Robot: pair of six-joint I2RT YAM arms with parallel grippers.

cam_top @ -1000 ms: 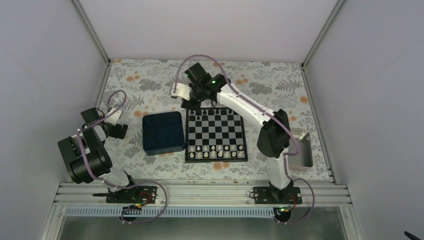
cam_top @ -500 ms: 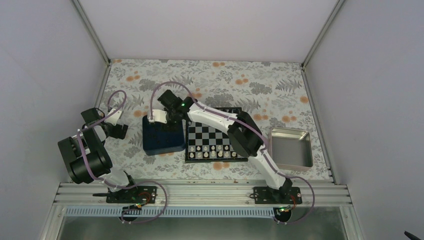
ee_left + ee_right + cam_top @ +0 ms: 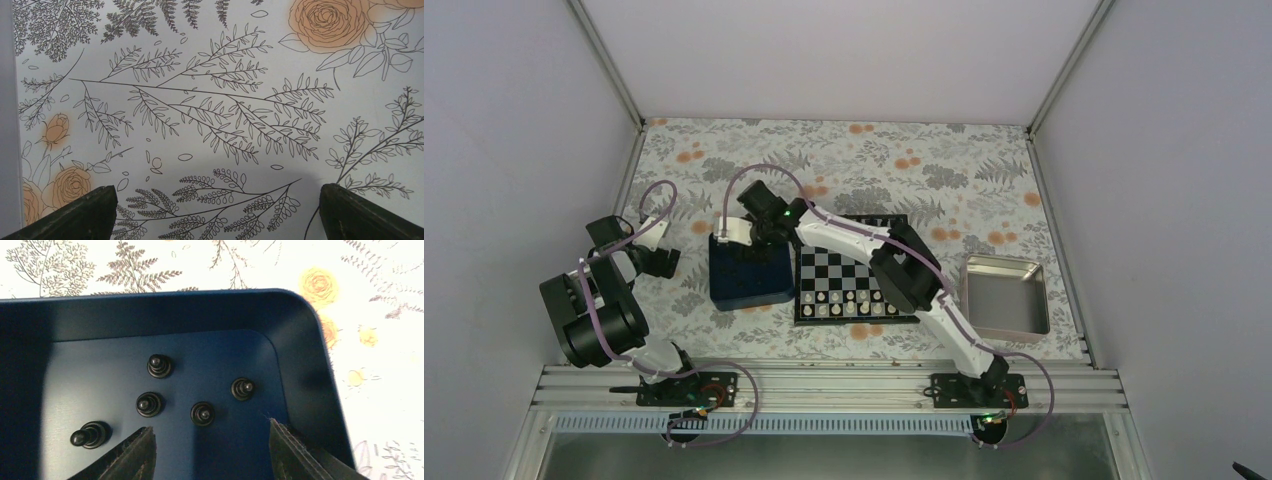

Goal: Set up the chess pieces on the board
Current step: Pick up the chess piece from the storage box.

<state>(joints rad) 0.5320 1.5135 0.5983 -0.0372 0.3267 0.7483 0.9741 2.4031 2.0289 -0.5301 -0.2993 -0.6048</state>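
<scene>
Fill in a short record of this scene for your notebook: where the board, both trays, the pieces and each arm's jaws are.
Board: middle of the table, white pieces on its near rows
Blue tray: just left of the board, five black pieces inside
Silver tray: right of the board
Right jaws: open, above the blue tray, holding nothing
Left jaws: open, over the flowered tablecloth, holding nothing

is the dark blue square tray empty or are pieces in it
Not empty: five tiny black chess pieces sit on the floor of the dark blue square tray.
</scene>
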